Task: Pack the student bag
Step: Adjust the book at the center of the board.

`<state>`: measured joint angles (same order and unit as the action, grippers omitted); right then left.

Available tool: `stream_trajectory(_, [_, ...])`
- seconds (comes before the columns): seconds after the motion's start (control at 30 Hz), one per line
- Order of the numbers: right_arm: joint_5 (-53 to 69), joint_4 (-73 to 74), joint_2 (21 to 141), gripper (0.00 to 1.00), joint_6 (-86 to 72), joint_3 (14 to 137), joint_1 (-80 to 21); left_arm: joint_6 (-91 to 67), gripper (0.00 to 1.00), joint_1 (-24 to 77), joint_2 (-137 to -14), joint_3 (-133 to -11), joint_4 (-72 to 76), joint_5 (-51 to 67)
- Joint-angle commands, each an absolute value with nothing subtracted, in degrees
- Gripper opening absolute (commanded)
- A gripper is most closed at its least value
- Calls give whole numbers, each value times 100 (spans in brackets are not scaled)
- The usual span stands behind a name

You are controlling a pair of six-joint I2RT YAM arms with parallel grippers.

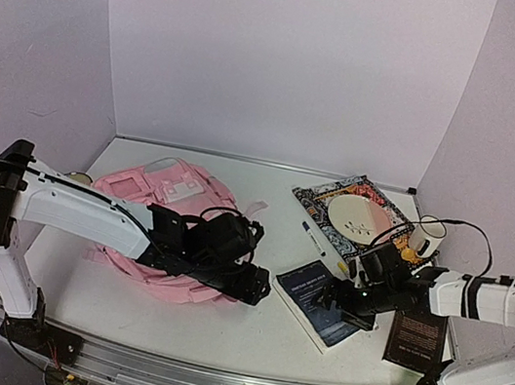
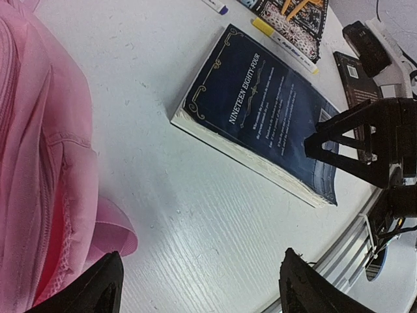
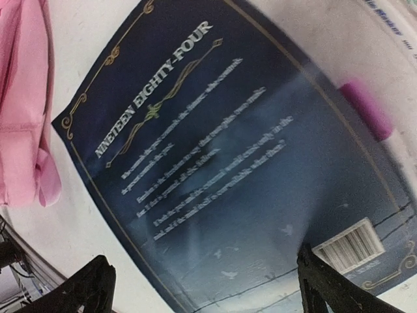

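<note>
1. A metal rail [image 1: 208,370] runs along the near edge of the tabletop [image 1: 216,319]. Both arm bases sit on it, cut off in part by the bottom of the overhead view.
2. The left arm [image 1: 77,207] reaches across the student bag [image 1: 140,183]. The left jaws stand wide open with nothing between them, above bare tabletop just off the bag's right edge.
3. The right arm [image 1: 477,298] reaches leftward. The right jaws are also spread wide and hold nothing, poised over a dark blue book [image 2: 260,111] titled "Nineteen Eighty-Four" and hiding part of its cover from above.
4. The book lies flat, one corner close to the rail. A strip of bare tabletop separates it from the bag.
5. A dark booklet [image 1: 416,340] lies right of the book, its print too small to read.
6. The pink bag lies slumped on the left half of the tabletop, its middle hidden by the left arm. Whether its pockets are zipped I cannot tell.
7. Beyond the book lie a yellow-capped marker [image 2: 283,36] and a blurred magenta-capped one [image 3: 365,107].
8. Farther back, a patterned tray [image 1: 311,199] carries a plate [image 1: 357,216], with a mug [image 1: 424,242] beside it near the right wall.
9. Bare tabletop stretches behind the bag to the back wall.
</note>
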<state>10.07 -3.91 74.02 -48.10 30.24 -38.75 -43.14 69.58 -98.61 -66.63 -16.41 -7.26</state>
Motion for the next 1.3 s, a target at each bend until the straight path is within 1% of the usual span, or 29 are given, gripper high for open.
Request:
stream_trajectory(0.0, [1044, 107, 7473, 97, -4953, 3038, -4071, -4497, 84, 7039, -9986, -6849, -1403, -689])
stream_trajectory(0.13, [185, 855, 7171, 98, -4757, 3333, -3944, -4575, 84, 7093, -10034, -6819, -1358, -723])
stream_trajectory(0.37, [-291, 1267, 7181, 98, -4540, 3492, -3555, -4775, 84, 7103, -9929, -6602, -1111, -770])
stream_trajectory(0.77, [-373, 1279, 7379, 98, -4393, 3312, -3384, -5013, 90, 7099, -9714, -6284, -781, -897])
stream_trajectory(1.03, [-190, 1131, 7674, 98, -4286, 3293, -3366, -5180, 98, 7095, -9529, -6058, -608, -1005])
stream_trajectory(1.13, [-63, 1002, 7735, 98, -4270, 3246, -3366, -5258, 99, 7095, -9428, -5923, -500, -1034])
stream_trajectory(1.27, [473, 712, 7778, 98, -4193, 3158, -3368, -5407, 99, 7101, -9344, -5770, -349, -1068])
